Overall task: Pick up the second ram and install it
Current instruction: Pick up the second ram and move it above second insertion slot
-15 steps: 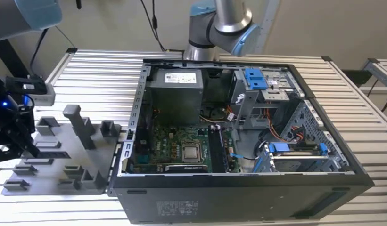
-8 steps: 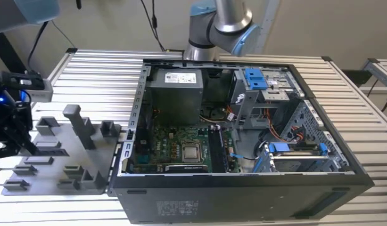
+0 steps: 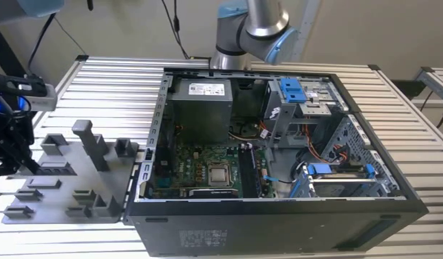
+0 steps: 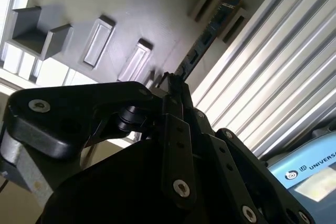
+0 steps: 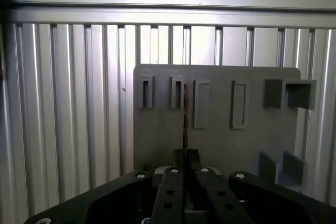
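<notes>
Where the pincer (image 5: 186,155) closes, second ram (image 5: 185,114) sits.

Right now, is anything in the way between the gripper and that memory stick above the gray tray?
Nothing visible does. The gripper is shut on the end of the second ram, which is held on edge above the gray tray.

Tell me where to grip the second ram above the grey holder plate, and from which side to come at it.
Pinch the second ram across its two flat faces, on its free long edge, coming straight down above the grey holder plate. It is held on edge there, a thin line in the first wrist view, so probably only the faces offer a hold.
</notes>
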Robot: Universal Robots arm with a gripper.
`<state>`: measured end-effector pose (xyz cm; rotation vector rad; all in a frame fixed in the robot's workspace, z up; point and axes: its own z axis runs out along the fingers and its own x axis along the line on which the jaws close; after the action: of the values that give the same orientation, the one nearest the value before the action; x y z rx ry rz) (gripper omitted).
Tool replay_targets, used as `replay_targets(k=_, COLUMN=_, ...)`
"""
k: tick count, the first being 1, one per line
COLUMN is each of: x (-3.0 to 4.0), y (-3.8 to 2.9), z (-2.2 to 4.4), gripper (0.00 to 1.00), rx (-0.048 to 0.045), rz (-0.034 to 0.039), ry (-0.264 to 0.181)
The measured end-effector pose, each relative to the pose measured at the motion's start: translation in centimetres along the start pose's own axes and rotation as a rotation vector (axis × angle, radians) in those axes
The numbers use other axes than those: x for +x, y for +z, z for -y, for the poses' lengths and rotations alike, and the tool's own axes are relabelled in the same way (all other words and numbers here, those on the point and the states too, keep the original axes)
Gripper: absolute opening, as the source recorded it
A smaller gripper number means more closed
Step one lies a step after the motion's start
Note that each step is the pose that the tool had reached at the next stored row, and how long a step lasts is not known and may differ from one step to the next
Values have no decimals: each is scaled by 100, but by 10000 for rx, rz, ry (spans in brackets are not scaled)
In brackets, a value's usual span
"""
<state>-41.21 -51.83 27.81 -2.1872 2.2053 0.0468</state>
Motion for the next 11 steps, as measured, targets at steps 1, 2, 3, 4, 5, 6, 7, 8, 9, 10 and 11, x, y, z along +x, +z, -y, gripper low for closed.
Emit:
replay_targets(k=1, x=0, y=-16, z=0, gripper=14, rx=-1, rz=-1, ry=0)
replay_targets(k=2, x=-1, y=-30, z=0, gripper=14, rx=-1, rz=-1, ry=0)
replay_targets(k=3, x=-2, y=-42, z=0, gripper=14, rx=0, rz=0, ry=0)
replay_targets(k=4, x=-3, y=-56, z=0, gripper=14, rx=0, rz=0, ry=0)
replay_targets(k=5, x=-3, y=-68, z=0, gripper=14, rx=0, rz=-1, ry=0)
replay_targets(k=6, x=-4, y=-80, z=0, gripper=14, rx=0, rz=-1, ry=0)
replay_targets(k=7, x=-4, y=-91, z=0, gripper=14, rx=0, rz=0, ry=0)
replay_targets(k=8, x=-5, y=-101, z=0, gripper=14, rx=-1, rz=-1, ry=0)
replay_targets(k=9, x=-5, y=-110, z=0, gripper=14, rx=0, rz=0, ry=0)
replay_targets(k=10, x=-5, y=-119, z=0, gripper=14, rx=-1, rz=-1, ry=0)
replay_targets(k=11, x=-6, y=-127, z=0, gripper=14, rx=0, rz=0, ry=0)
